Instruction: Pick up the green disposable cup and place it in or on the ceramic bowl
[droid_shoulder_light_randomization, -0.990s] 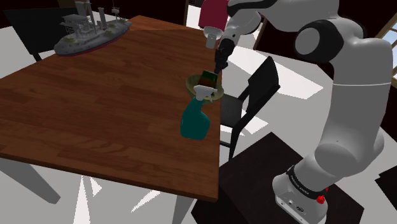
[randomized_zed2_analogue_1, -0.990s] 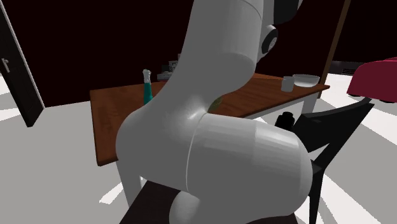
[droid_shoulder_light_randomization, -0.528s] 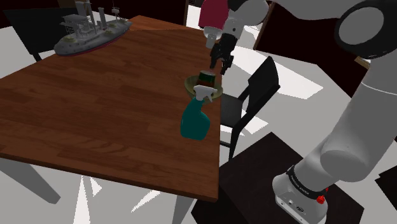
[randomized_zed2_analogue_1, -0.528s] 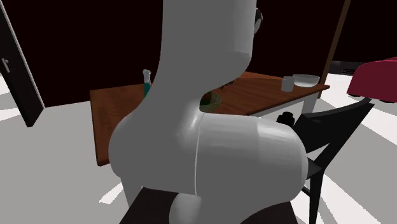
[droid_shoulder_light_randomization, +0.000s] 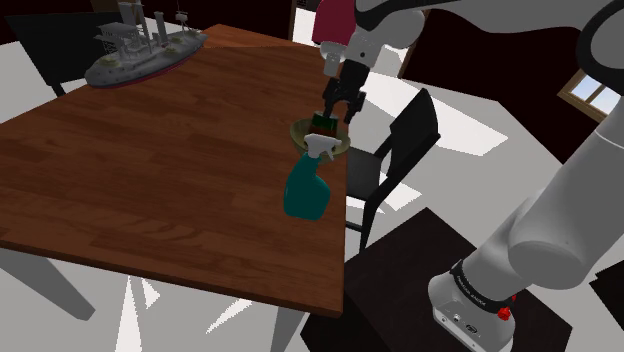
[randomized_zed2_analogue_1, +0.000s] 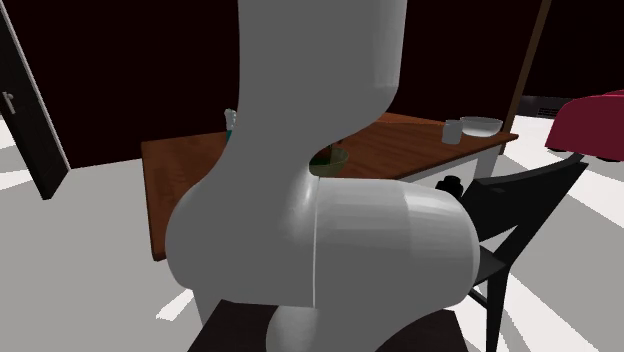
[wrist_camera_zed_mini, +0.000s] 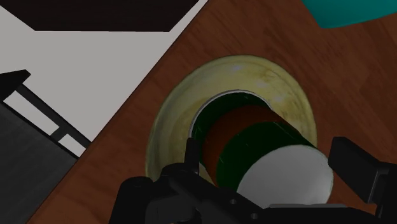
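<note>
The green cup (wrist_camera_zed_mini: 254, 137), with a brown band and a white base, lies tilted inside the pale ceramic bowl (wrist_camera_zed_mini: 167, 121). In the shoulder view the cup (droid_shoulder_light_randomization: 322, 122) rests in the bowl (droid_shoulder_light_randomization: 305, 139) near the table's right edge. My black gripper (droid_shoulder_light_randomization: 337, 104) hangs just above it, open. In the wrist view the gripper (wrist_camera_zed_mini: 273, 172) has its fingers (wrist_camera_zed_mini: 354, 167) spread to either side of the cup, not clasping it. The bowl (randomized_zed2_analogue_1: 334, 158) peeks out beside my arm in the second exterior view.
A teal spray bottle (droid_shoulder_light_randomization: 305, 186) stands right in front of the bowl. A grey ship model (droid_shoulder_light_randomization: 140, 48) sits at the far end of the brown table (droid_shoulder_light_randomization: 150, 170). A black chair (droid_shoulder_light_randomization: 398, 150) stands by the table's edge. A white cup (randomized_zed2_analogue_1: 452, 130) and a shallow bowl (randomized_zed2_analogue_1: 480, 125) are on the table's far corner.
The gripper has come down around the green cup, which still rests in the bowl. The arm's upper links have swung aside.
</note>
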